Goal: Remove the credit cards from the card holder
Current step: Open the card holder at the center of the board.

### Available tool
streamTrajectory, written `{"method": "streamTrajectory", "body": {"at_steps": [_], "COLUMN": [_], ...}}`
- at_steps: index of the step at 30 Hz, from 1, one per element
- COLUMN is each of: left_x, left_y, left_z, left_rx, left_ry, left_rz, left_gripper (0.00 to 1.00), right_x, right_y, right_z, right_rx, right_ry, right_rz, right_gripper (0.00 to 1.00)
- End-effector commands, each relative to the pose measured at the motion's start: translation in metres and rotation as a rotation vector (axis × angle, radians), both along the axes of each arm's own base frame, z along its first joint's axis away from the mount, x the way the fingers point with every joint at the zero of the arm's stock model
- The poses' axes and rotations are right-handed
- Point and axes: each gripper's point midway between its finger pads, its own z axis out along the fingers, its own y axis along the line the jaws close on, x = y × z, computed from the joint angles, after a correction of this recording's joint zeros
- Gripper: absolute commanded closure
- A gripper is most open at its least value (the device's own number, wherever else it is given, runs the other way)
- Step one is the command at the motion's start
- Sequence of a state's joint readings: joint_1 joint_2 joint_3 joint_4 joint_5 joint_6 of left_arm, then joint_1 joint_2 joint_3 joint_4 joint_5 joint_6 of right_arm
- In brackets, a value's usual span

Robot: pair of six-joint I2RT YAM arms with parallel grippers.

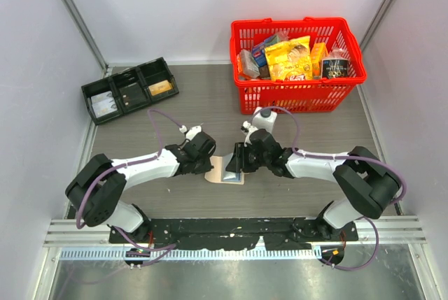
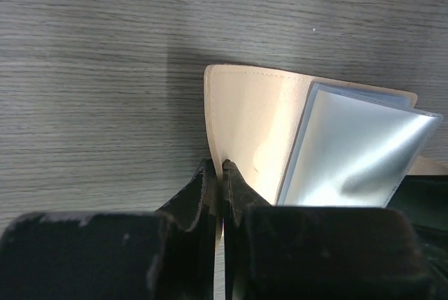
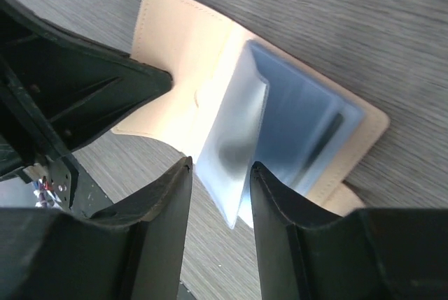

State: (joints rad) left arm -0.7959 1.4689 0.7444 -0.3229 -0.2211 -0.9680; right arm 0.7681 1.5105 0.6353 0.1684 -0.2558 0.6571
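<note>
Both white-and-black arms reach inward, wrists angled down, tips nearly meeting.
Left hand pinched tight on the flat tan card holder; right hand jaws parted.

Card holder: flat tan stitched wallet, lying open near the centre of the grey wood-grain tabletop, one cover raised, translucent blue-grey sleeves fanned up from the spine, contents indistinct.
</note>
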Motion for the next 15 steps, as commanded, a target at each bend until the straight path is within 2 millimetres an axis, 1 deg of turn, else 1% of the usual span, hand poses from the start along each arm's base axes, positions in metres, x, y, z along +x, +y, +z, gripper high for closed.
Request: {"method": "streamTrajectory", "body": {"at_steps": [1, 4, 5, 8, 11, 12, 13, 14, 15], "left_x": [0.006, 0.005, 0.006, 0.004, 0.002, 0.001, 0.000, 0.000, -0.002], "left_y": [-0.005, 0.002, 0.003, 0.013, 0.024, 0.027, 0.030, 0.034, 0.038], "left_z": [0.006, 0.010, 0.015, 0.023, 0.033, 0.036, 0.041, 0.044, 0.045], "left_rx": [-0.080, -0.108, -0.120, -0.129, -0.127, -0.127, -0.134, -0.133, -0.131], "left_ry": [-0.027, -0.049, -0.063, -0.088, -0.121, -0.128, -0.141, -0.148, -0.153], "left_rz": [0.051, 0.087, 0.097, 0.126, 0.149, 0.154, 0.161, 0.168, 0.178], "left_gripper": [0.93, 0.83, 0.80, 0.72, 0.64, 0.62, 0.60, 0.58, 0.57], "right_x": [0.006, 0.003, 0.002, 0.000, 0.000, -0.003, -0.003, -0.005, -0.005], "right_y": [0.032, 0.043, 0.048, 0.059, 0.072, 0.074, 0.079, 0.081, 0.086], "right_z": [0.036, 0.045, 0.047, 0.048, 0.042, 0.036, 0.038, 0.028, 0.030], "right_rx": [0.106, 0.127, 0.131, 0.146, 0.153, 0.147, 0.156, 0.145, 0.155], "right_ry": [-0.067, -0.085, -0.089, -0.089, -0.082, -0.068, -0.072, -0.049, -0.053], "right_rz": [0.065, 0.107, 0.120, 0.156, 0.178, 0.190, 0.200, 0.210, 0.218], "right_gripper": [0.57, 0.57, 0.57, 0.57, 0.57, 0.56, 0.55, 0.55, 0.53]}}
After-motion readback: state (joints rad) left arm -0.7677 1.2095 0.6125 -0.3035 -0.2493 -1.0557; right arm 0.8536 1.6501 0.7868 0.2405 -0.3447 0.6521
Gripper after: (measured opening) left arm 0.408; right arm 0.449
